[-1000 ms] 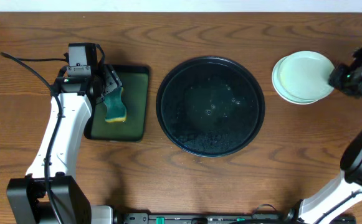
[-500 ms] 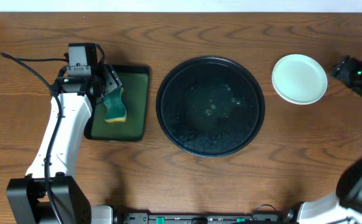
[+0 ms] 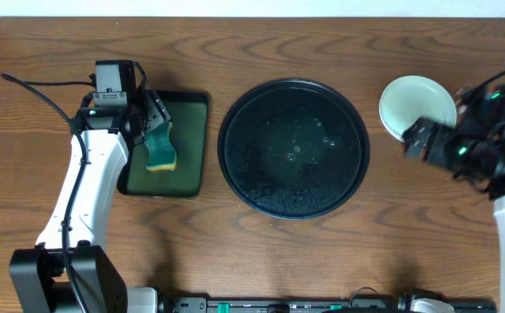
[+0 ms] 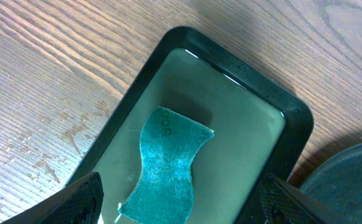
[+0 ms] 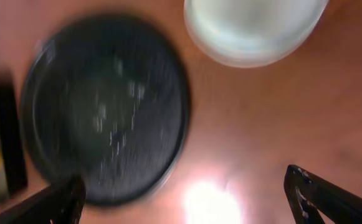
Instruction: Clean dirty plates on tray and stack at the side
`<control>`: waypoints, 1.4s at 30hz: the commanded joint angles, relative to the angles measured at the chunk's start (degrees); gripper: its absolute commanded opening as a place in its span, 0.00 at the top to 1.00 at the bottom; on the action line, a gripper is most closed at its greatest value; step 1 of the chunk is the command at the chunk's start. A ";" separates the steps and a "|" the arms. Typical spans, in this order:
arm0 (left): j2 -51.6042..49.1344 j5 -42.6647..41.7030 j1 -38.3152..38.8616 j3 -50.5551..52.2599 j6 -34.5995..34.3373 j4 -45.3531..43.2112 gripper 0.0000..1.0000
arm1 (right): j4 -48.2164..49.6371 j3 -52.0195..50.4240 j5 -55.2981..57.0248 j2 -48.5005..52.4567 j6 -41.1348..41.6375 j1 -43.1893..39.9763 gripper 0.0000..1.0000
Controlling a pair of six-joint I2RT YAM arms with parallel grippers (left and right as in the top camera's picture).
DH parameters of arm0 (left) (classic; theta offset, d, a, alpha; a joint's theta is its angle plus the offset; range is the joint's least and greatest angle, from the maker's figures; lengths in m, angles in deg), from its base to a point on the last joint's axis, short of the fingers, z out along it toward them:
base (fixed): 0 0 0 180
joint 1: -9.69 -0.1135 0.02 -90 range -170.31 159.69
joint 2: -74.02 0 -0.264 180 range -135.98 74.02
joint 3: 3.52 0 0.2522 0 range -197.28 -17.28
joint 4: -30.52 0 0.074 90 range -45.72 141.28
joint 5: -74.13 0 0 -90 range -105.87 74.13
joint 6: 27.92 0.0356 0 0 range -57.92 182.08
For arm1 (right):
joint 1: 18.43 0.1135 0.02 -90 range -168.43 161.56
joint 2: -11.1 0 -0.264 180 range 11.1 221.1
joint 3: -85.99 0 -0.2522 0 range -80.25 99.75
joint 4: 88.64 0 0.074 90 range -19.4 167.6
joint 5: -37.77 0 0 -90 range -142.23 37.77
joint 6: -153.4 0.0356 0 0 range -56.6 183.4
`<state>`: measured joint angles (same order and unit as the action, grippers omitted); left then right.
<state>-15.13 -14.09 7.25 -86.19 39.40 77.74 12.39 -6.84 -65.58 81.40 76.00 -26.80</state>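
Writing: only faint embossed marks near the top edge of the sponge (image 4: 168,162) in the left wrist view, too small to read.

Surface: brown wood-grain table (image 3: 235,252), with a pale strip of wall (image 3: 252,7) along the top edge of the overhead frame.

Left side: a black cable (image 3: 35,87) runs across the table at upper left. The white left arm (image 3: 83,191) comes up from the lower left. The left gripper (image 3: 154,120) hangs over the upper left part of the small rectangular green tray (image 3: 189,148). Its fingers are spread wide, one on each side of the sponge, and they do not clamp it. The sponge lies flat in that tray, teal face up, with a yellow layer showing at its lower edge.

Centre: round black tray (image 3: 261,174), glossy, with droplets (image 3: 300,148) on it. No plate is on it. It sits just right of the green tray, with a gap of table between them.

Right side: plates (image 3: 417,100) are stacked on the table at upper right, off the round tray and close to its right. The top plate is pale mint and a white rim shows under it. I can't tell how many are in the stack. The right gripper (image 3: 419,139) overlaps the lower edge of the stack in the overhead view. Whether they touch is unclear. The right wrist view is motion-blurred, but both fingertips sit at the bottom corners, far apart, with nothing between them. In the same view the plates (image 5: 255,28) are at the top, the round tray (image 5: 106,106) is on the left, and there is a bright glare spot on the table (image 5: 212,202).
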 commanded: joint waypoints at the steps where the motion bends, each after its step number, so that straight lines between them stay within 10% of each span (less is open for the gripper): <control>1: -0.02 0.13 -0.17 -0.37 -0.07 0.15 0.19 | -4.68 -3.82 -0.31 -1.73 4.15 4.04 0.01; 26: -0.02 0.13 -0.17 -0.37 -0.07 0.15 0.19 | -4.57 -9.90 -0.33 -2.84 -0.39 5.53 0.01; 42: -0.02 0.13 -0.17 -0.37 -0.07 0.15 0.19 | 35.80 -51.12 -8.33 -49.16 -7.54 5.64 0.01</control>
<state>-15.13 -14.24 7.25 -86.19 39.40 77.76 45.94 -54.45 -72.88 37.47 69.84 -21.64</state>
